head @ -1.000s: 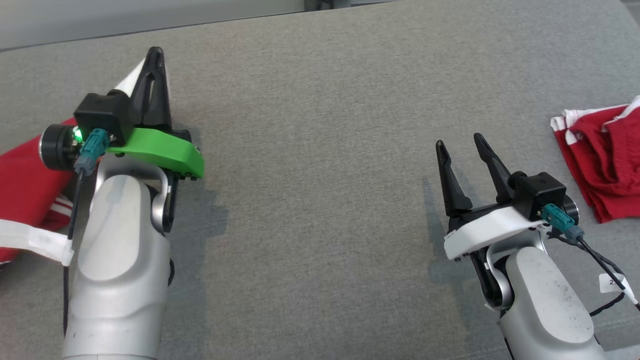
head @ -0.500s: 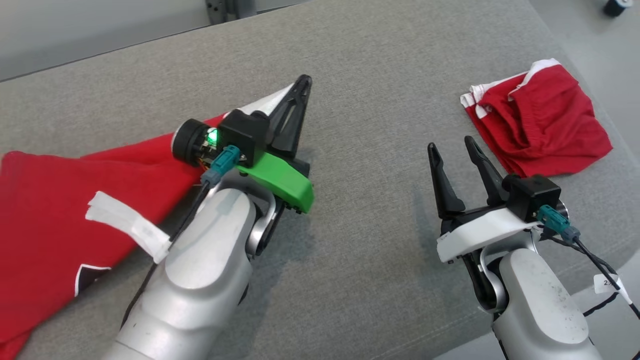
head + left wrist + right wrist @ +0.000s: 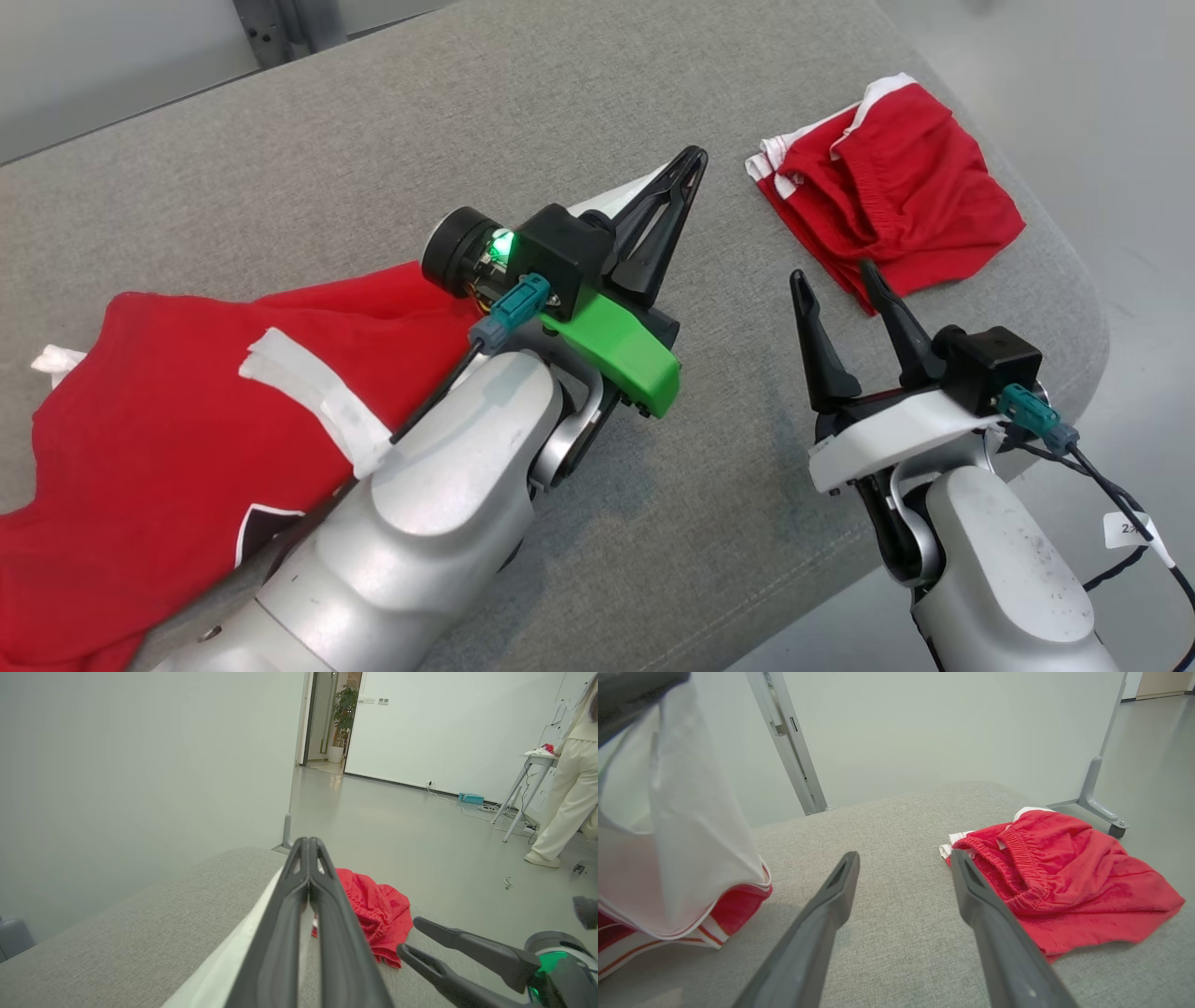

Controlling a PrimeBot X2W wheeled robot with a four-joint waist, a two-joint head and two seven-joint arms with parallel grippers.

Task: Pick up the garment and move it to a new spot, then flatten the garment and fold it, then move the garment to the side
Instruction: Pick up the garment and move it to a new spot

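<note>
From the head view, our left hand [image 3: 689, 168] is pressed shut on a white edge of the garment [image 3: 168, 439]. The hand holds that edge up near the middle of the grey worktop [image 3: 373, 168]. The rest of the garment is red and lies spread out on the worktop on our left side, partly under our left arm. Our right hand [image 3: 831, 275] is apart from it on the right, spread wide with nothing in it. A pair of red shorts [image 3: 896, 196] lies bunched up near the far right corner of the worktop, just past our right hand.

From the left wrist view, the two dark fingers [image 3: 280, 952] are pressed together with the white cloth pinched between them. The red shorts show just behind them. Our right hand is low on the right, spread open. A person [image 3: 565, 788] in pale clothes stands far off by a table.

From the right wrist view, the right fingers [image 3: 817, 933] stand apart over bare worktop. The shorts lie just to their right. At the left, the white part of the garment hangs down from our left hand, and its red and white striped edge rests on the worktop.
</note>
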